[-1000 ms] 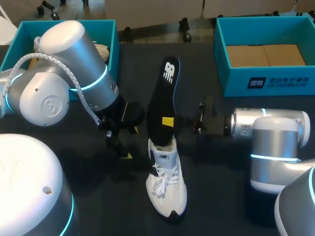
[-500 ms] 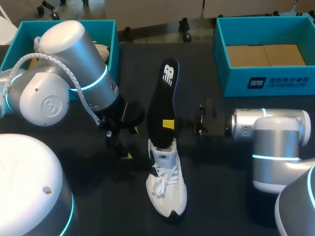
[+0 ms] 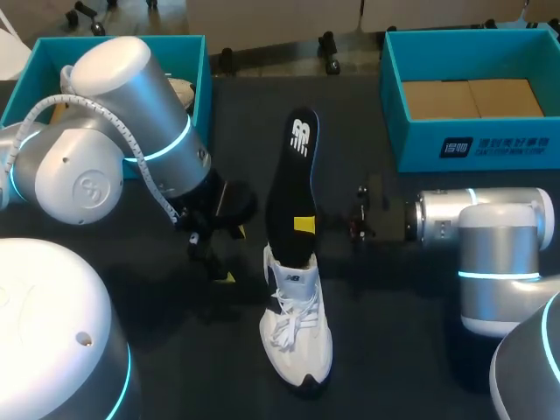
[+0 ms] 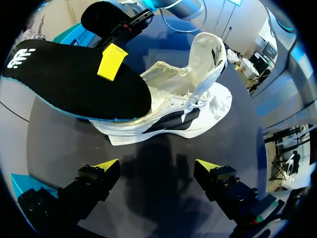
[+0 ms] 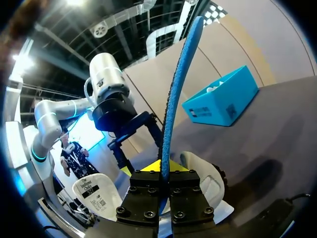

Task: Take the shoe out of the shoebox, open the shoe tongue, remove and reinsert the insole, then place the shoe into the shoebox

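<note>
The white shoe is standing on its sole on the dark table, toe pointing toward the robot, heel away; the black insole is sticking out of its opening, long axis running on toward the far edge; the right end effector is pinching the insole from both faces; the left end effector is hanging spread wide beside the shoe, holding nothing; the right teal shoebox is holding brown cardboard; the left teal box is showing something white, mostly hidden by the left arm.

Left hand hangs open (fingers wide apart); right hand pinches the insole.
</note>
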`<state>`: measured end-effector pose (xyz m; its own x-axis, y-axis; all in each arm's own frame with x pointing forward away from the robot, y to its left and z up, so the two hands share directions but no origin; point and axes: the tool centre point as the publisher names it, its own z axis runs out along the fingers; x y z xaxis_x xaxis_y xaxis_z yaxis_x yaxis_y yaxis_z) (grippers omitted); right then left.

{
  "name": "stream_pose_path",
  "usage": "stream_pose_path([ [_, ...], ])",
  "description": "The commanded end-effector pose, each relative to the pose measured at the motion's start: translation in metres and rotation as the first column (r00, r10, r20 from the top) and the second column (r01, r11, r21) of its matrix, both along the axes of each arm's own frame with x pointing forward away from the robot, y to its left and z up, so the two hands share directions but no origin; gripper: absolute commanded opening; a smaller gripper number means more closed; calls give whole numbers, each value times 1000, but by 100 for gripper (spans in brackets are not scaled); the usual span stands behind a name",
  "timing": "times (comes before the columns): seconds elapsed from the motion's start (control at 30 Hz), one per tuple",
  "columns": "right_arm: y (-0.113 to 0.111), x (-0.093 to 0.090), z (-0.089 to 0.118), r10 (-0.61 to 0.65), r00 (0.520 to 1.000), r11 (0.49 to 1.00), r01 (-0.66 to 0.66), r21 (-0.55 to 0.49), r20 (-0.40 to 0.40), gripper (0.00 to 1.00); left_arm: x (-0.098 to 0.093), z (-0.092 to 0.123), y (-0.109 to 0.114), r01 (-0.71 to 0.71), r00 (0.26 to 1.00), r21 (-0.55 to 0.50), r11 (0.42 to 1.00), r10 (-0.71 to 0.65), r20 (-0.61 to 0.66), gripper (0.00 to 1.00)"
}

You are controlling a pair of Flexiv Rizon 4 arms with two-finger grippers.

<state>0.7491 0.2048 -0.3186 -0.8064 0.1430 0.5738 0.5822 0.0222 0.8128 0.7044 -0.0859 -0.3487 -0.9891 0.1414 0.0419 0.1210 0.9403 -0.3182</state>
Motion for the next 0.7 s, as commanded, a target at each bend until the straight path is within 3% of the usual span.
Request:
stream_pose_path([
  [0.03,4,3,-5,-4,1000,1000,4,-1,-1,0,-1,1,1,-1,1000,0,1000,1,3,100],
  [0.7,9,-13,-21,14,1000,1000,-14,-15,-3,0,-1,1,1,-1,1000,0,1000,1,3,100],
])
